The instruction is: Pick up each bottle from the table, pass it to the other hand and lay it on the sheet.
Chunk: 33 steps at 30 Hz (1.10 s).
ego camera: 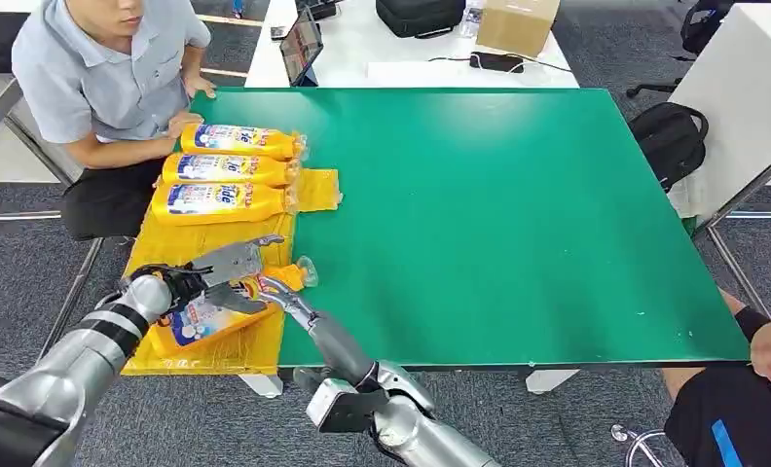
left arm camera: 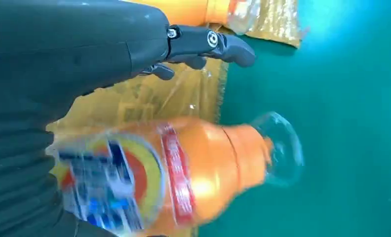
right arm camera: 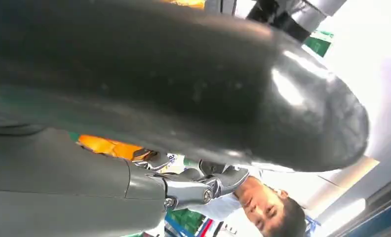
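Bottle (ego camera: 216,313): orange plastic with a blue, white and yellow label and a clear cap, lying tilted over the near end of the yellow sheet (ego camera: 167,248), cap just past the sheet's edge above the green table (ego camera: 518,214). From the head view: left hand (ego camera: 224,275) draped over the bottle's upper side, fingers spread across the label, open, not holding it; right hand (ego camera: 282,294) reaching in from below with fingertips at the bottle's neck, whether gripping or merely touching cannot be told. Farther along the sheet, three more bottles (ego camera: 228,170) lying side by side, caps toward the table's middle, a seated person (ego camera: 109,88) just behind them. From the left wrist view: same bottle (left arm camera: 174,173) close up and blurred, clear cap over bare green, dark fingers (left arm camera: 208,44) extended above it, crinkled sheet beneath, another bottle's neck beyond. From the right wrist view: dark cover of the right hand (right arm camera: 183,187) across most of the frame, a sliver of orange bottle (right arm camera: 104,145) beside its metal fingers.
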### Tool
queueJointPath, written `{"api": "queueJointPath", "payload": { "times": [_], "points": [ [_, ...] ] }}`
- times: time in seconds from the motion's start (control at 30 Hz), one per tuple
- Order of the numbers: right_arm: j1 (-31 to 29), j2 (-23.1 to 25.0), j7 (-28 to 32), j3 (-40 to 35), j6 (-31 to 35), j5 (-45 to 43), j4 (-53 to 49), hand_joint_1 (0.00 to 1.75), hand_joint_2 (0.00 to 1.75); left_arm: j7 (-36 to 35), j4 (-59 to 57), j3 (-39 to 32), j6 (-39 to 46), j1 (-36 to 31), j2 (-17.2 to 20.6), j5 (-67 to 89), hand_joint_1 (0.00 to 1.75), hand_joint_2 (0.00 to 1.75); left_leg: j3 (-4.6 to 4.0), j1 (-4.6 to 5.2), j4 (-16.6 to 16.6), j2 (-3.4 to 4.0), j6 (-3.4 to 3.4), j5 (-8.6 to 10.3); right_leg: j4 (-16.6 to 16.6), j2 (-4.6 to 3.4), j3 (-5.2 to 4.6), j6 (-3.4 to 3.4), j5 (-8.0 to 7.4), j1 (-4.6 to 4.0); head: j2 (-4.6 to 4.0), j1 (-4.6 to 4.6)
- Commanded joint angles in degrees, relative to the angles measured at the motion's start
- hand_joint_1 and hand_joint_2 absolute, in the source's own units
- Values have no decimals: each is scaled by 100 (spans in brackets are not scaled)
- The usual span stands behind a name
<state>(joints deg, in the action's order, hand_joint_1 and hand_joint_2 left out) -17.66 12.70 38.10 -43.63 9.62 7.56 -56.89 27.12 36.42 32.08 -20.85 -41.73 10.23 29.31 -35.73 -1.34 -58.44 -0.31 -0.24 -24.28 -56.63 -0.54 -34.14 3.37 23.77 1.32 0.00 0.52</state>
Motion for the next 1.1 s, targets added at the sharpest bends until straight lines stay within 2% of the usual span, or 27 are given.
{"api": "queueJointPath", "payload": {
  "times": [0.03, 0.1, 0.17, 0.2, 0.23, 0.33, 0.43, 0.47, 0.6, 0.63, 0.7, 0.73, 0.77, 0.83, 0.87, 0.9, 0.93, 0.97, 1.0, 1.07, 1.1],
  "points": [
    [-80, -186, 190, 37, 13, -5, -4, 0, 0, -32, 480, -118, -9, 131, 108, -15, 0, 175, 11, 0, 1, 0, 9, -3, 3, 7, 12, -12, 3, -3, 0, 0],
    [-80, -186, 190, 37, 13, -5, -4, 0, 0, -32, 480, -118, -9, 131, 108, -15, 0, 175, 16, -2, 2, 5, 9, -5, 4, 3, 17, -15, 3, -6, 0, 0],
    [-44, -215, 190, 79, 73, 39, -95, 0, 0, -112, 1685, -352, 286, 788, 225, -490, 0, 175, 18, -1, 4, 1, 9, -5, 5, 7, 19, -16, 5, -5, 0, 0],
    [21, -267, 190, 96, 271, 91, -345, 0, 0, -167, 2340, -598, 711, 1185, 168, -578, 0, 175, 20, 1, 8, 6, 9, -5, 9, 2, 19, -13, 3, -3, 0, 2],
    [110, -350, 190, 93, 514, 157, -658, 0, 175, -386, 3124, -875, 1076, 1739, -41, -574, 0, 175, 12, 3, 7, 8, 7, -3, 6, -3, 11, -9, 1, 0, 0, 0],
    [385, -453, 190, 230, 1042, 251, -1209, 0, 175, -980, 4398, -1302, 1648, 2619, -783, -190, 0, 175, 31, 8, 12, -3, 18, -14, 16, 11, 35, -10, 14, 3, 0, -2],
    [656, -713, 190, 302, 1633, 205, -2414, 0, 175, -936, 5225, -1822, 2212, 3112, -1598, 6, 0, 175, 17, 8, 0, -19, 15, -19, 13, 27, 25, -6, 21, 2, 0, 0],
    [656, -713, 190, 302, 1633, 205, -2414, 0, 175, -936, 5225, -1822, 2212, 3112, -1598, 6, 0, 175, -10, 10, -7, -28, 14, -14, 7, 32, 3, -1, 18, 5, 0, 2],
    [656, -713, 190, 302, 1633, 205, -2414, 0, 175, -936, 5225, -1822, 2212, 3112, -1598, 6, 0, 175, -7, 8, -3, -4, 11, -23, 21, 11, 6, -10, 14, 2, 0, 2],
    [811, -781, 190, 520, 1739, 28, -2966, 0, 175, -928, 5468, -2081, 2380, 3130, -1960, 209, 0, 175, -8, 7, 0, -1, 8, -19, 21, 7, 1, -11, 11, 1, 0, 2],
    [1090, -635, 190, 1062, 1769, -81, -3182, 0, 175, -794, 5908, -2429, 2538, 3395, -2419, 216, 0, 175, -16, 5, -8, -9, 8, -22, 14, 16, -4, -14, 14, -2, 0, 2],
    [1379, -602, 190, 1435, 1791, 117, -3479, 0, 175, -678, 6446, -2640, 2540, 3757, -2759, -59, 0, 175, -22, 3, -6, -9, 6, -19, 17, 13, -14, -10, 10, -3, 0, -2],
    [1576, -540, 190, 1669, 1795, 89, -3600, 0, 0, -604, 6637, -2638, 2654, 3914, -2758, -161, 0, 175, -14, 4, -9, -16, 11, -25, 14, 23, -3, -13, 18, -3, 0, -2],
    [2108, -159, 190, 2333, 1784, -78, -3817, 0, 0, -391, 6844, -2769, 3107, 4311, -2864, -640, 0, 175, 1, 3, -4, -15, 14, -32, 22, 23, 16, -11, 24, -4, 0, -2],
    [2246, -148, 190, 2315, 2052, 46, -4019, 0, 0, -324, 6814, -2770, 3214, 4430, -2853, -847, 0, 175, 2, 3, 0, -2, 11, -30, 22, 9, 12, -9, 20, -2, 0, -2],
    [2327, -271, 190, 2107, 2665, 164, -4194, 0, 0, -191, 6677, -2725, 3374, 4478, -2827, -1066, 0, 175, -6, 8, 4, 1, 7, -24, 21, 3, -1, -5, 13, 4, 0, 0],
    [2503, -170, 190, 2227, 3038, 594, -4322, 0, 0, -14, 6541, -2688, 3548, 4514, -2864, -1257, 0, 175, 18, 6, 4, 5, 12, -39, 23, 1, 24, -13, 26, 0, 0, 0],
    [2672, 71, 190, 2520, 3038, 1010, -4409, 0, 175, 45, 6440, -2577, 3646, 4529, -2815, -1369, 0, 175, 2, 8, 6, -8, 8, -29, 22, 12, 10, -9, 19, 3, 0, -2],
    [2804, 346, 190, 2896, 3038, 1047, -4400, 0, 175, 63, 6376, -2456, 3713, 4579, -2762, -1492, 0, 175, 14, 8, 6, -6, 9, -36, 22, 12, 21, -14, 25, 1, 0, -2],
    [2923, 730, 190, 3807, 3038, 1090, -4266, 0, 175, 220, 6424, -2276, 3948, 4804, -2716, -1566, 0, 175, -12, 7, 3, -15, 5, -29, 20, 19, -4, 4, 25, 2, 0, 0],
    [2684, 479, -20, 4025, 3037, 920, -4080, 0, 175, 311, 6407, -2257, 4039, 4900, -2705, -1575, 0, 175, 6, 8, 6, -24, 8, -34, 22, 29, 17, -2, 33, 2, 0, 0]
  ]
}}
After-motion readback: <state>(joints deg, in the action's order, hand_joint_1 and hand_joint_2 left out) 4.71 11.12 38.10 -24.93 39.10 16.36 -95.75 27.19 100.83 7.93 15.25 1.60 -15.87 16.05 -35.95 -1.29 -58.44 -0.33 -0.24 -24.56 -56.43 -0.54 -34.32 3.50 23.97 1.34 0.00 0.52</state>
